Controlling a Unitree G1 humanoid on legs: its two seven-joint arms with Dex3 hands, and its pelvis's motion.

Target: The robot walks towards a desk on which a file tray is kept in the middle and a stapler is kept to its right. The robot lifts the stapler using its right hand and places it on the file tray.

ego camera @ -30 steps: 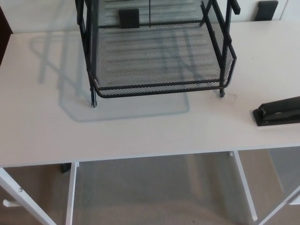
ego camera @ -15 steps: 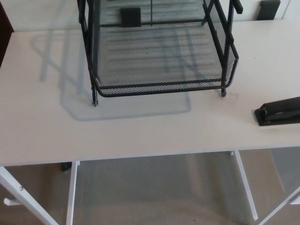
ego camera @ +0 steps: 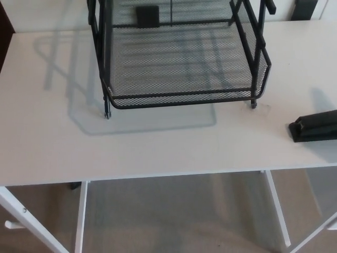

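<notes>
On the white desk [ego camera: 47,137], the black mesh file tray [ego camera: 179,99] stands in the middle toward the back. The black stapler [ego camera: 315,126] lies flat on the bare desktop to its right, well apart from the tray, near the desk's front edge and partly cut off by the picture's right border. Nothing rests in the tray's lower shelf and the stapler is untouched, so the task looks to be at the end of the approach, with the reach already begun. Neither arm nor hand shows in the head view, so the pose of the right hand, and whether its fingers are spread or closed, cannot be told. The next move calls for the right hand to come in from the right side, settle over the stapler's long body and close thumb and fingers across its width. It would then lift the stapler high enough to clear the tray's low front rim. The tray's corner posts rise out of view, so the likeliest way in is through the open front onto the mesh floor.
</notes>
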